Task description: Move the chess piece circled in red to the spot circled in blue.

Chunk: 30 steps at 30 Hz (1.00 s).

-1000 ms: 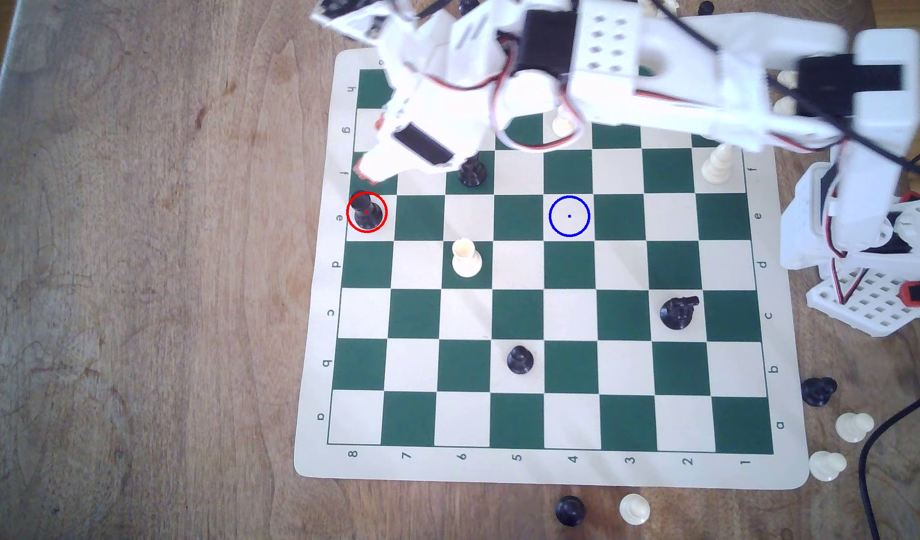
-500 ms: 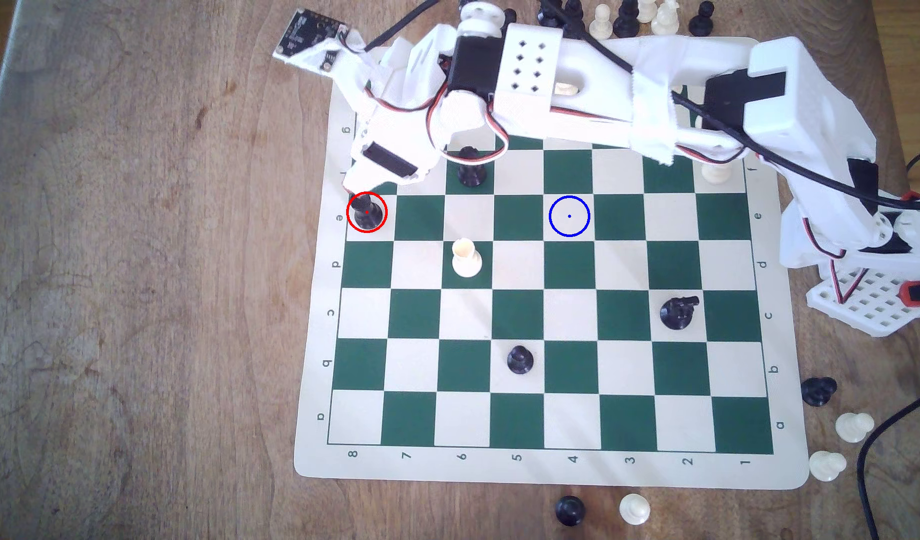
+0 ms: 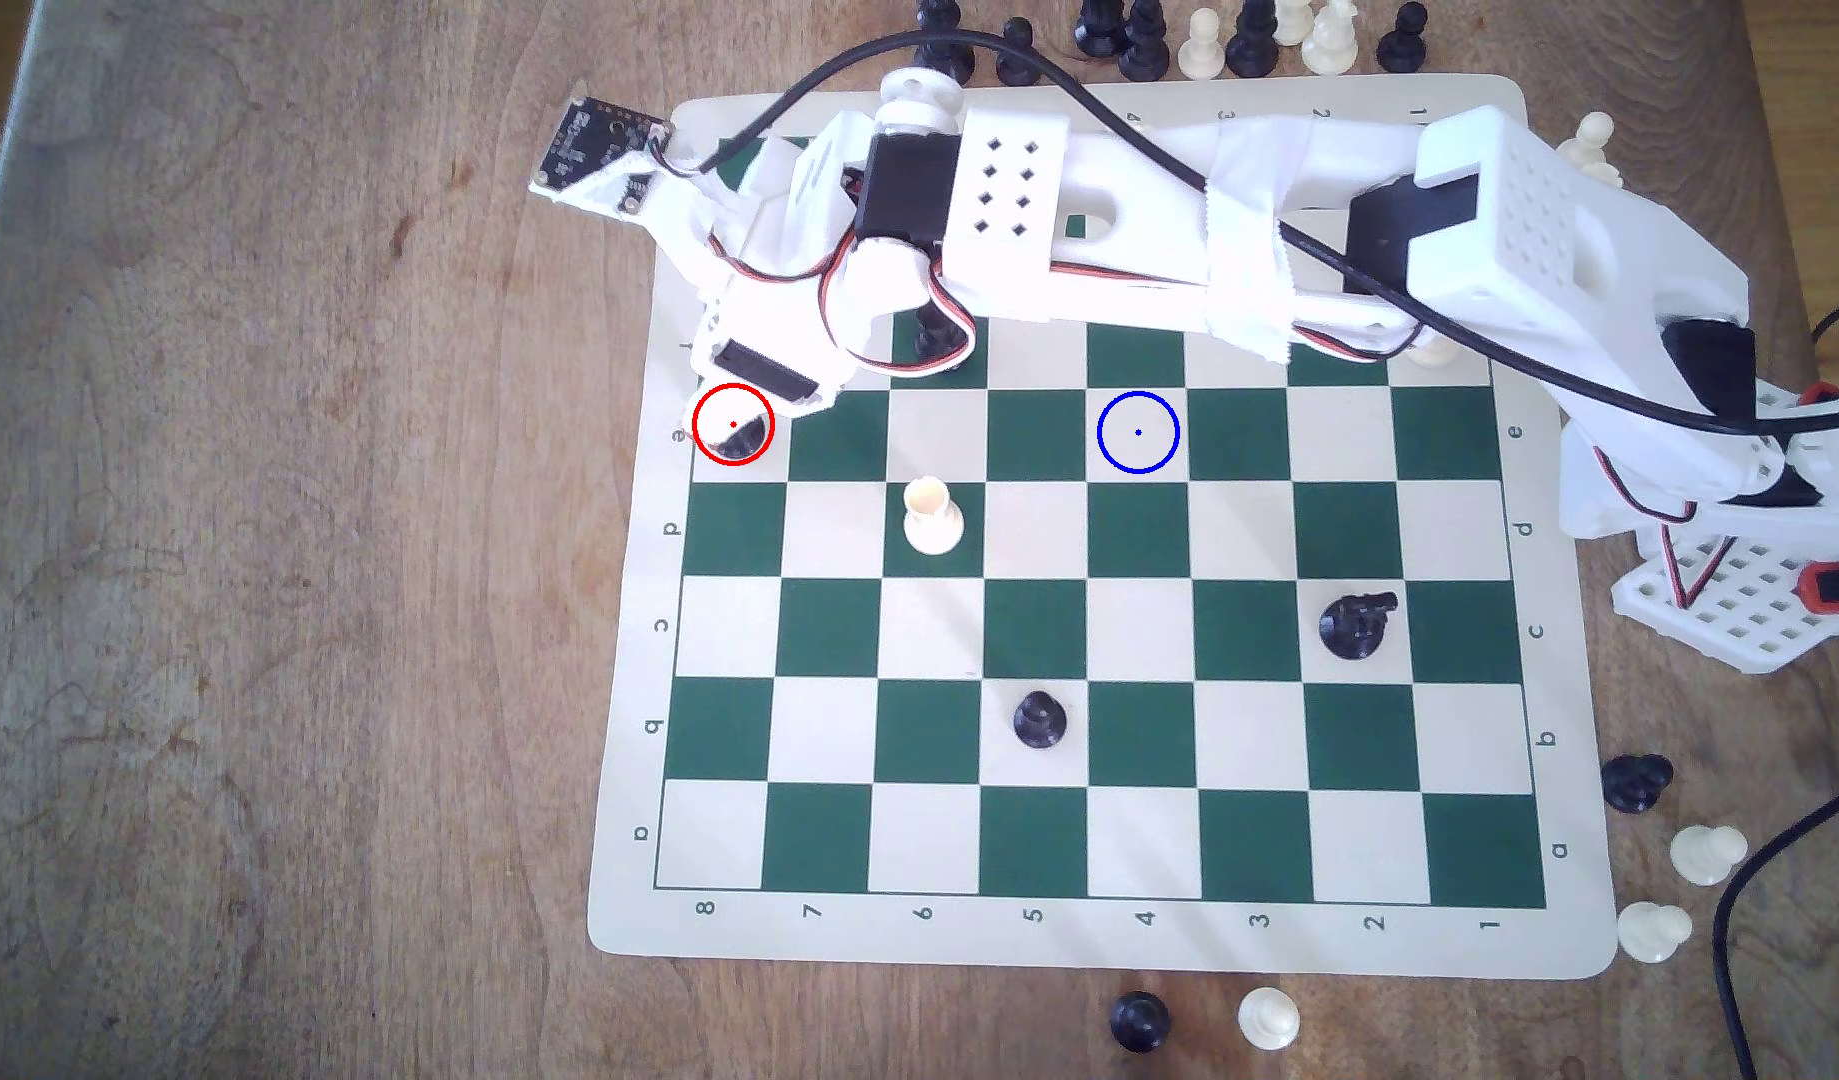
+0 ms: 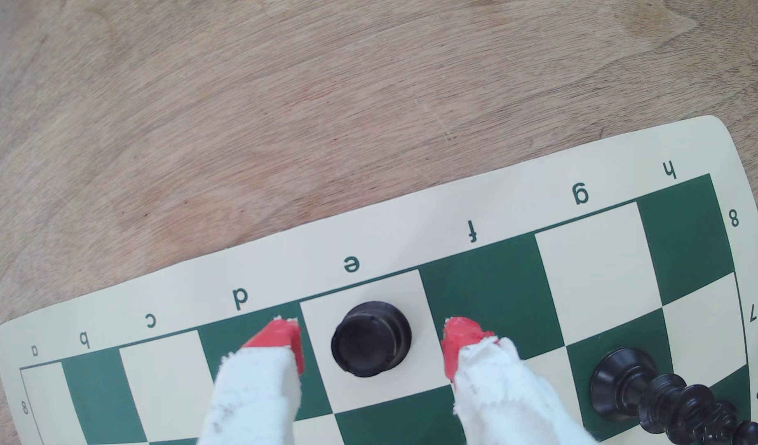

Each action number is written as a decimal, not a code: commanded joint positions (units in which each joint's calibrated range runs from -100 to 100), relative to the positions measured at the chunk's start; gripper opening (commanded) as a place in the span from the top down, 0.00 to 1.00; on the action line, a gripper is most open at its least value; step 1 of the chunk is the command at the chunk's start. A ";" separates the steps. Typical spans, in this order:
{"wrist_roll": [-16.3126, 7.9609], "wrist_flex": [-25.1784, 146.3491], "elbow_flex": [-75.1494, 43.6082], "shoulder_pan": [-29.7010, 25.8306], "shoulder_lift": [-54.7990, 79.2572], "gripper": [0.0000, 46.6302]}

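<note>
Wooden table (image 3: 271,519), green-and-cream board (image 3: 1102,940) — my gripper (image 4: 372,342) hangs over the e8 edge square, red-tipped fingers (image 4: 283,338) spread wide, straddling the black rook (image 4: 370,338) untouched. The blue-ringed square (image 3: 1138,432) waits at three o'clock.

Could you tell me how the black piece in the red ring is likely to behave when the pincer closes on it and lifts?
The black piece looks rigid, so it should not give. Its wide round base suggests it stands steadily and resists tipping. Its round sides might slip or twist between the red fingertips of the open pincer, which sit either side without touching.
</note>
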 commanded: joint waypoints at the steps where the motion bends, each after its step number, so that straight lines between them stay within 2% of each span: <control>1: 0.20 0.03 -6.16 -0.27 -1.66 0.61; 10: 0.68 -0.37 -6.79 -0.74 0.64 0.62; 26: -0.29 -1.69 -8.60 -1.28 2.59 0.64; 30: -0.29 -1.60 -8.88 -1.36 2.59 0.70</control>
